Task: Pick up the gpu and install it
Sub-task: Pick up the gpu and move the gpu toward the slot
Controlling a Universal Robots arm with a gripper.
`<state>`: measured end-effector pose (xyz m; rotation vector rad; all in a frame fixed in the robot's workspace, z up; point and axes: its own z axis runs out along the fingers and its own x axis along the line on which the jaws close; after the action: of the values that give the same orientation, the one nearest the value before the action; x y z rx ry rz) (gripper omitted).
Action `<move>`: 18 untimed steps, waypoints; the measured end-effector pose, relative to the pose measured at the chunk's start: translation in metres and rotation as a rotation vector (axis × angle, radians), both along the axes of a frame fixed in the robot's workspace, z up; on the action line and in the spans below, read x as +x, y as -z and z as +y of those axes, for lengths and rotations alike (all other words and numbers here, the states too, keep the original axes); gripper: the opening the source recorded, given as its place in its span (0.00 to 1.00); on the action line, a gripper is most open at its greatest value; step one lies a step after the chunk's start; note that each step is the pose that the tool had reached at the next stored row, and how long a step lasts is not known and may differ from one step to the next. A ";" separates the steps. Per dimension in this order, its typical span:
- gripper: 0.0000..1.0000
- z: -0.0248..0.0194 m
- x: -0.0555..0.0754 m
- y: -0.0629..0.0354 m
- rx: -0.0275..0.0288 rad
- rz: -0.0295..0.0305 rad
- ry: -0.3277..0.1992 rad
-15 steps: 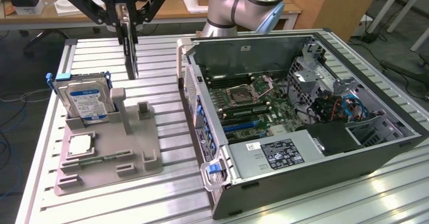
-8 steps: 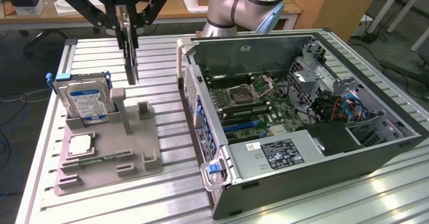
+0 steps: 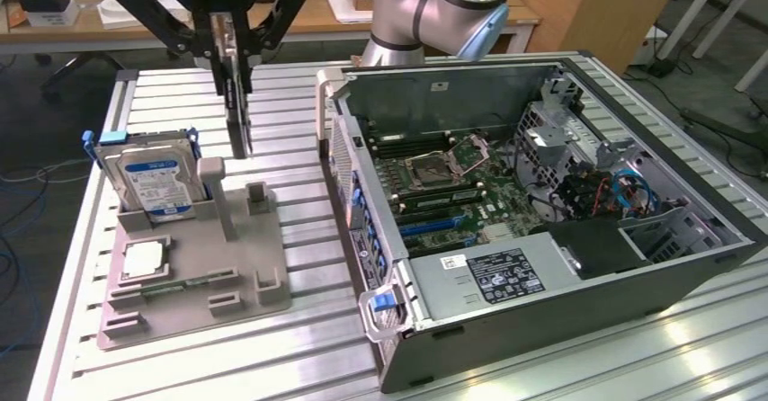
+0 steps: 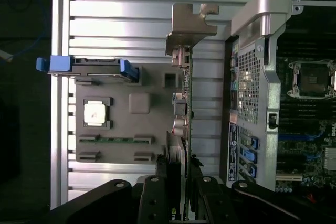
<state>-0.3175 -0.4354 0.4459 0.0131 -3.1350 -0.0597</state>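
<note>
Black gripper (image 3: 234, 82) clamps gpu (image 3: 239, 129) upright, held above grey holder tray (image 3: 246, 271).

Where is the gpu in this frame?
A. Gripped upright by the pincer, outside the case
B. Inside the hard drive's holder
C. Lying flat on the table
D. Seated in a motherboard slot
A: the pincer is clamped on the gpu, which hangs edge-on to the exterior view's left of the open case.
</note>
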 end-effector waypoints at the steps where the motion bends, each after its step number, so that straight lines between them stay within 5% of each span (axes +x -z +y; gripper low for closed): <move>1: 0.26 0.0000 0.002 0.0000 0.0000 0.0001 0.000; 18: 0.26 0.0000 0.022 0.0013 0.0000 0.0008 0.000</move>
<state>-0.2954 -0.4354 0.4446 0.0138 -3.1342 -0.0597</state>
